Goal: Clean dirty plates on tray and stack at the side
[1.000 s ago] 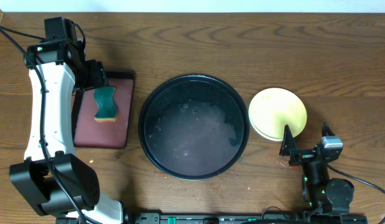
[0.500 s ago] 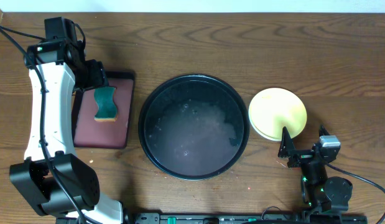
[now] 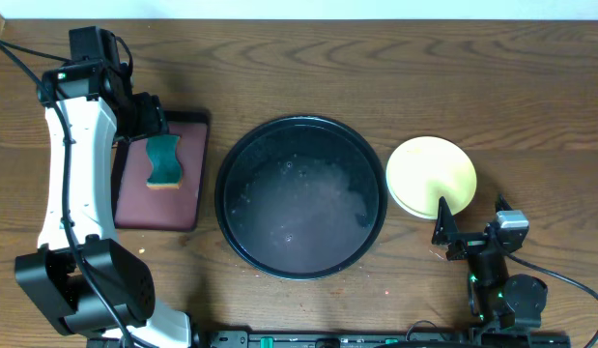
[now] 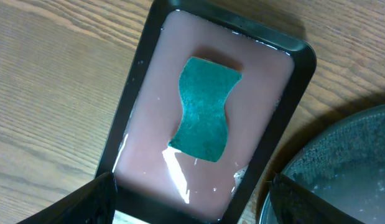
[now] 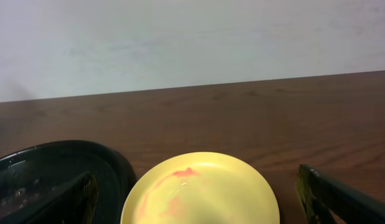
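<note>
Black tray (image 3: 219, 198) holds no plates; the yellow plate (image 3: 432, 174), faintly red-smeared, tops the side stack, so stacking looks done. Left gripper (image 4: 192, 202) gapes over the sponge (image 4: 204, 109) parked on the red tray (image 4: 133, 93). Right gripper (image 5: 201, 202) is wide apart and empty.

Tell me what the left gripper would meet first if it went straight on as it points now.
Probably the green sponge lying in the dark red tray, centred ahead of the open left gripper; the gap cannot be judged.
</note>
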`<control>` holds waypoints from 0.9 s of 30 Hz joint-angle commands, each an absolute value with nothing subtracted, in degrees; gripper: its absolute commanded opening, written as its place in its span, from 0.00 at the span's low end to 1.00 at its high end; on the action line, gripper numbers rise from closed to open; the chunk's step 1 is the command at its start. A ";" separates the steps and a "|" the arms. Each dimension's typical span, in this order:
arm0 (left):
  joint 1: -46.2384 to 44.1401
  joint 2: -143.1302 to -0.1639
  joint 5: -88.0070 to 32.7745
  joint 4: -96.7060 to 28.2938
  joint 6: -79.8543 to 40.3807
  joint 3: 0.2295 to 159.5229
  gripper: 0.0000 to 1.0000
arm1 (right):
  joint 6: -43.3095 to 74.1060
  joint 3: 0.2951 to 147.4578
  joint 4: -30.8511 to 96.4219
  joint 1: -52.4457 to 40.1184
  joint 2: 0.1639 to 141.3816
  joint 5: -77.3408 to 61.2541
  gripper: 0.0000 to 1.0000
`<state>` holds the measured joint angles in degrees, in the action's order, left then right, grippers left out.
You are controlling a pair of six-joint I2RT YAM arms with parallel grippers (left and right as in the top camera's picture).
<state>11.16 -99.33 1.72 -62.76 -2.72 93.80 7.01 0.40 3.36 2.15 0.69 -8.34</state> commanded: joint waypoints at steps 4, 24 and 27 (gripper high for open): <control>11.18 -98.48 2.63 -62.96 -2.13 94.08 0.79 | 7.66 0.32 3.46 2.15 0.38 -9.04 0.99; 4.97 -56.34 1.08 -54.52 1.56 82.98 0.79 | 7.68 0.32 3.46 2.15 0.38 -9.04 0.99; 3.27 -46.83 1.08 -44.66 3.44 72.36 0.79 | 7.66 0.32 3.46 2.15 0.38 -9.04 0.99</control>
